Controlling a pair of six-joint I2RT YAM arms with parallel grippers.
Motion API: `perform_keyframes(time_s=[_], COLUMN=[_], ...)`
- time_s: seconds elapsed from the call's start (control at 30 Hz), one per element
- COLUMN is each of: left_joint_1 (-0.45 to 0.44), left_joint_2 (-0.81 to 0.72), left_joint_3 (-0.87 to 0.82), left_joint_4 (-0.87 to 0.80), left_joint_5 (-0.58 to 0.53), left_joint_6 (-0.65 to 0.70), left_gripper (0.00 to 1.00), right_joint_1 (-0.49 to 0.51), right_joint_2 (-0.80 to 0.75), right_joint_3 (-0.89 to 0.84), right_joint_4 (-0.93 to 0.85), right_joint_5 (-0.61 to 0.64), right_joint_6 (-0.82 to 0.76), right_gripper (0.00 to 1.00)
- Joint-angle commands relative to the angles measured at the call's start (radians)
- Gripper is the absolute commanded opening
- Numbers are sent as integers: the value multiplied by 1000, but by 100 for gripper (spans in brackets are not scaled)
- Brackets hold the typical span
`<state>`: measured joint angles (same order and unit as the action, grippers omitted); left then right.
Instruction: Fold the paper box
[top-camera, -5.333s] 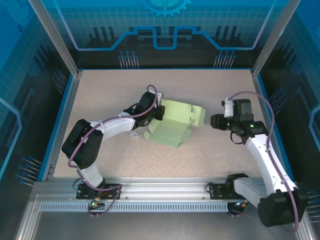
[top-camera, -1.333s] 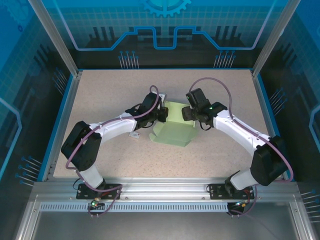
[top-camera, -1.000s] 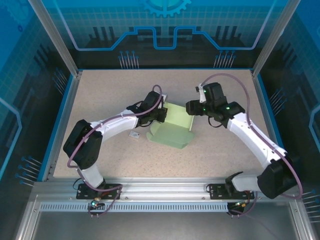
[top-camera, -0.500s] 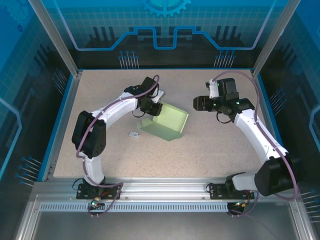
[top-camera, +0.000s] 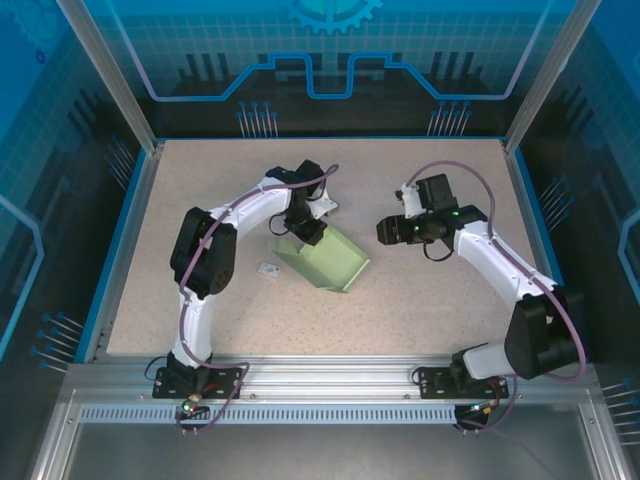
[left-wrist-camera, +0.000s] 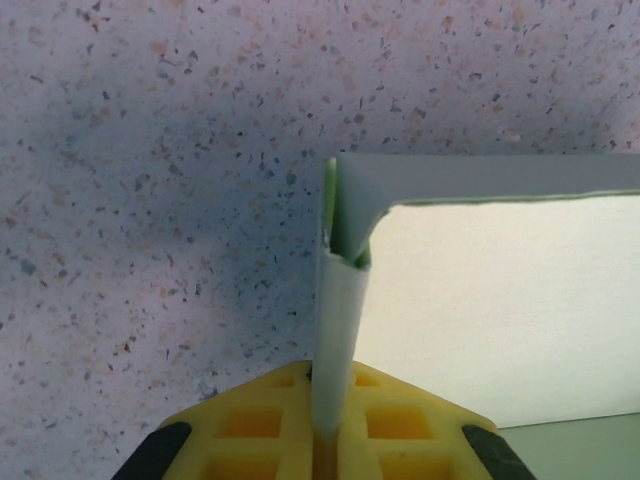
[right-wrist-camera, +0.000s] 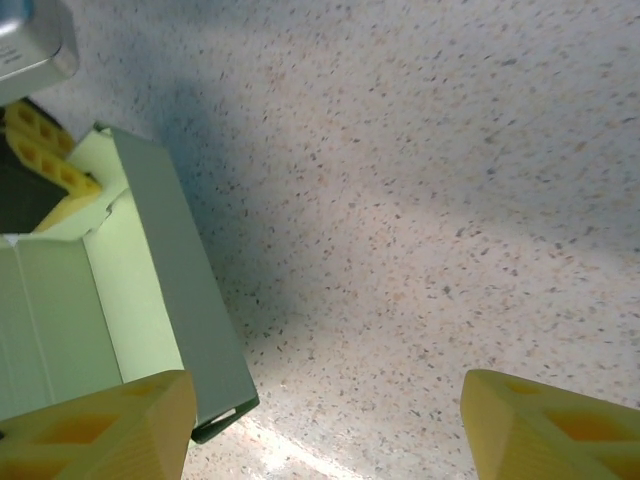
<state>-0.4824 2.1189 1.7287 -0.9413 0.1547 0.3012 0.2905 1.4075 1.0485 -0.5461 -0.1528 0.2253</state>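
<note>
Pinching a wall of the paper box (top-camera: 330, 262) edge-on in a nearly closed grip, the left hand (left-wrist-camera: 325, 445) held the mint-green card propped on the tabletop (top-camera: 430, 300), the box body lying to that hand's right. The right hand (right-wrist-camera: 320, 430) hovered empty with jaws spread wide, the box's open side just beside one of its fingers (right-wrist-camera: 100, 425). Folding well probably called for a firm pinch near the corner crease while the right hand nudged the free wall inward gently, creasing the thin card without buckling it.

Paper box (top-camera: 330, 260): matt, smooth thin card. Table (top-camera: 430, 295): speckled, matt, stone-like.
</note>
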Motion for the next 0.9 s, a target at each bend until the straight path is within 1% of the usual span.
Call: perform_keyframes(time_s=[0.0,0.2,0.33,0.53,0.77,0.87], left_joint_1=[-24,-44,-55,-62,-64,-66], left_joint_2=[44,112,132,184,234,249], left_joint_3=[65,131,170,242,306,315], left_joint_4=[-64,-107,-108,-137,-147,-143], left_joint_5=[13,-41,-25,-7,19,12], left_joint_6=[88,116,122,125,121,122], left_gripper=[11,13,18,32,39,40], right_joint_1=[16,15,12,10,7,7], right_joint_2=[-5,-41,-40,-42,-13,-9], right_joint_3=[-12,-52,-75,-112,-114,-115], right_joint_4=[2,37,55,86,106,107], right_joint_5=[28,40,32,23,1,1], right_joint_6=[-27,-15,-13,-10,-24,-29], right_gripper=[71,72,72,72,72,71])
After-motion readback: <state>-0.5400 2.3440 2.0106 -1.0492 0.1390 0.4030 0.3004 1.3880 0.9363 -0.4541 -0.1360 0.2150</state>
